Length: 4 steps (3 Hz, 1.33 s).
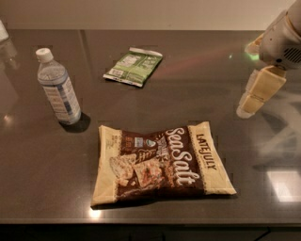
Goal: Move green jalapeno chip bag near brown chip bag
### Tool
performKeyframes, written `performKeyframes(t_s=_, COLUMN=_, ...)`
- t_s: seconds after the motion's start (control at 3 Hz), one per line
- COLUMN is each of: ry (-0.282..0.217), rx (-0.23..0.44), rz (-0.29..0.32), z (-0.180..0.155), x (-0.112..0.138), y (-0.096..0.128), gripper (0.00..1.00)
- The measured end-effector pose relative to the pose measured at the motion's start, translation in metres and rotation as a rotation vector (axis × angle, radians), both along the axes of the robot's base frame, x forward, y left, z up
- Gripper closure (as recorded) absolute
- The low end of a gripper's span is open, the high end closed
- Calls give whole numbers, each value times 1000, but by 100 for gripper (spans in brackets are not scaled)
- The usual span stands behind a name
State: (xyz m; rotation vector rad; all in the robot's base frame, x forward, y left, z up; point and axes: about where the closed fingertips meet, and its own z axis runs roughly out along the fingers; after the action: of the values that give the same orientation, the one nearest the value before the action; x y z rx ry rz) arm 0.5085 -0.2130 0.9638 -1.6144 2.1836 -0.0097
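Small green foil chip bag (134, 67): white label patches, pale edges. Large brown chip bag (162, 164): cream borders, white script. Clear plastic bottle (59, 89): white cap, bluish label. Cream plastic gripper (253, 96), three o'clock.

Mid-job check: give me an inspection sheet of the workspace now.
Surface: dark glossy table, reflecting lights.
Job's things: green jalapeno chip bag flat at far middle, apart from the brown chip bag flat near the front edge.
Clutter: water bottle, upright, capped, left side.
Grippers: gripper above the table's right side, away from both bags.
Cables: nothing seen.
Surroundings: pale wall behind the table.
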Motion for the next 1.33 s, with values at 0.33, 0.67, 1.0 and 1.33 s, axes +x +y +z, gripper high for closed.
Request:
performKeyframes(t_s=0.33, ry=-12, rx=48, rz=0, z=-14, x=30, y=13, gripper=0)
performKeyframes(t_s=0.67, ry=-17, rx=94, rz=5, z=-28, x=61, y=34, gripper=0)
performKeyframes(t_s=1.0, ry=-8, rx=132, rz=16, z=-42, x=92, y=60, gripper=0)
performKeyframes(t_s=1.33, ry=-10, rx=157, rz=28, z=-56, x=120, y=92, gripper=0)
